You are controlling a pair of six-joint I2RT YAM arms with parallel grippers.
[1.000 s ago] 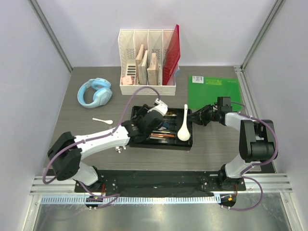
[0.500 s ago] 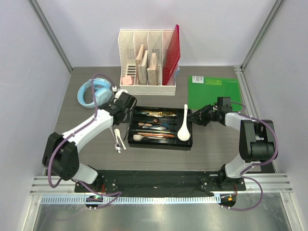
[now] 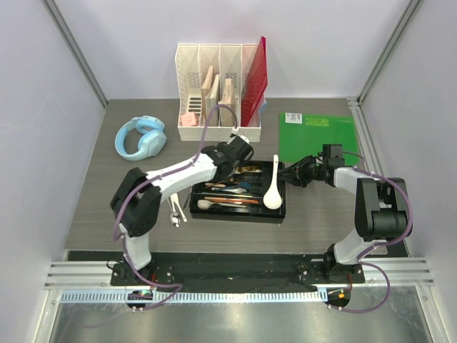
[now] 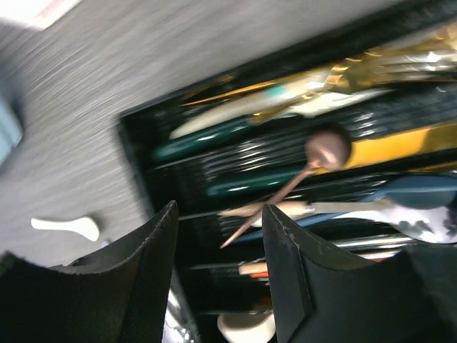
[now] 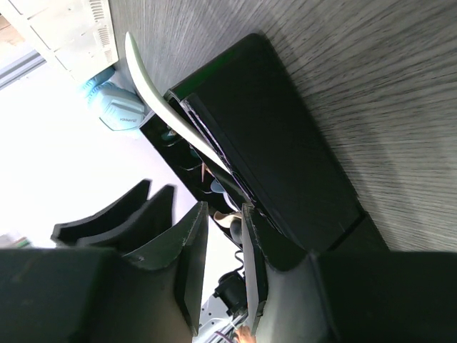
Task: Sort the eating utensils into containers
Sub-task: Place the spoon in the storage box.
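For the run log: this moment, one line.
left gripper: open, empty, over tray; right gripper: shut on tray rim; small spoon: on table

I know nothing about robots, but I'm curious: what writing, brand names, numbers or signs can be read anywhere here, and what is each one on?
No text is legible in any view.
Green board: white label at its far left corner, too small to read.
Green board: pale print beside that label, too small to read.
White file organizer, black tray: no writing visible.
Blue headphones: small dark lettering on the ear cup, too small to read.
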